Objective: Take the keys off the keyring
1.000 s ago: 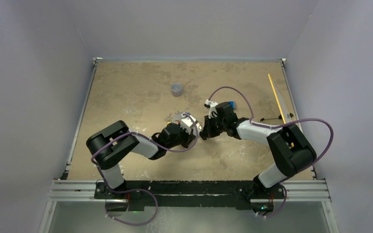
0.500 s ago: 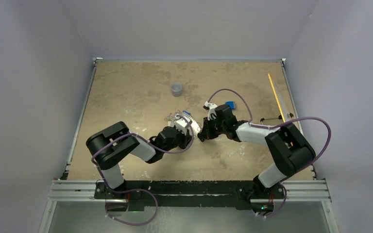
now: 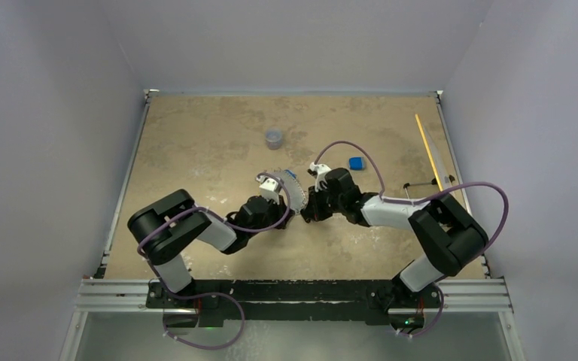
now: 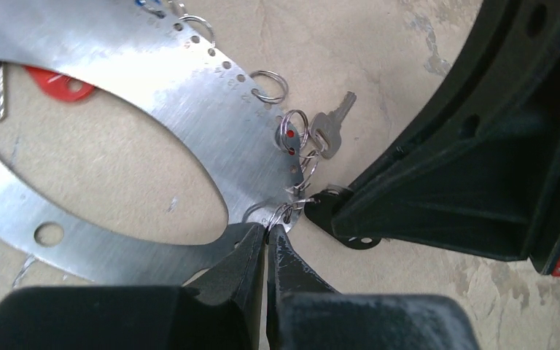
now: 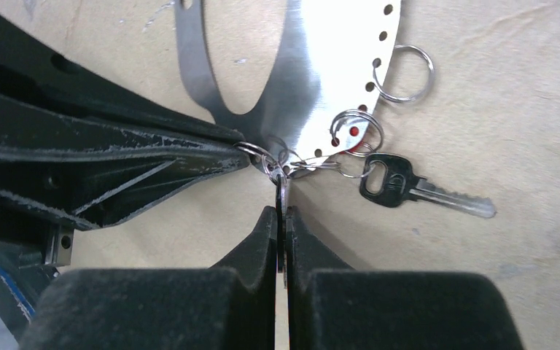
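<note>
Top view high overhead, looking down — wrist views close, low, facing each other, share keyring point(image 4: 211, 124).

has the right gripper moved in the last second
Yes. The right gripper has shifted left and downward in the top view, away from the blue block, which it partly covered before.

The left arm point(image 3: 218, 232) and the right arm point(image 3: 391, 212) were kept low and bent inward, so that the two pincers were brought tip to tip. The left gripper point(image 4: 266, 235) was held with its jaws pressed together. The right gripper point(image 5: 281, 216) was likewise clamped tight. Just ahead and to the right of the left pincer's tip, the right one's black body was seen.
</note>
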### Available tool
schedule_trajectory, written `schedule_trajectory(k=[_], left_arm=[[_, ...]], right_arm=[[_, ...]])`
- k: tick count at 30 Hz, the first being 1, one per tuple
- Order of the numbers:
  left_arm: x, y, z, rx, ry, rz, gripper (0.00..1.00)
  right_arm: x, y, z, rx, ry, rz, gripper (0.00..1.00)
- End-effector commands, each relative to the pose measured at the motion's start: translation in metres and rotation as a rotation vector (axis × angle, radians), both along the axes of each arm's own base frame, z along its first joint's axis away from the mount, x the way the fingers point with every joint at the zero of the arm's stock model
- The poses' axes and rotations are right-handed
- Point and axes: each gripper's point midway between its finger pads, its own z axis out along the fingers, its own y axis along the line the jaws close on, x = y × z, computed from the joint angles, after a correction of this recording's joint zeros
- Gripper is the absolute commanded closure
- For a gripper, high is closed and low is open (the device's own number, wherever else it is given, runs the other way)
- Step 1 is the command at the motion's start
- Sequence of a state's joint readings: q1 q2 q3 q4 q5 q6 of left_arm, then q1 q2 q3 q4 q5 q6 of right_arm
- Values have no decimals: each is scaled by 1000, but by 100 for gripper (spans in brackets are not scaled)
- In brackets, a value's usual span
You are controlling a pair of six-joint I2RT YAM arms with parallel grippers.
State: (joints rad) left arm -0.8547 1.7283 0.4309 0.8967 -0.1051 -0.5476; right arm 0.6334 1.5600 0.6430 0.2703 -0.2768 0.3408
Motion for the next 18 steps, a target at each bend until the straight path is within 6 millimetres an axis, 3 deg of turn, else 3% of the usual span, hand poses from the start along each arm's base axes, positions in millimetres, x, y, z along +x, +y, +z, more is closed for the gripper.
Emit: schedule_trajectory(k=[1, 9, 18], left_arm=[[11, 34, -5, -9, 39, 156, 100], [14, 45, -6, -53, 90, 226, 100], [-1, 43, 16, -89, -22, 96, 100]], right_arm=[[-24, -6, -21, -82, 63, 15, 100], [-43, 13, -13, -83, 50, 84, 100], [-34, 13, 6, -115, -6, 92, 100]])
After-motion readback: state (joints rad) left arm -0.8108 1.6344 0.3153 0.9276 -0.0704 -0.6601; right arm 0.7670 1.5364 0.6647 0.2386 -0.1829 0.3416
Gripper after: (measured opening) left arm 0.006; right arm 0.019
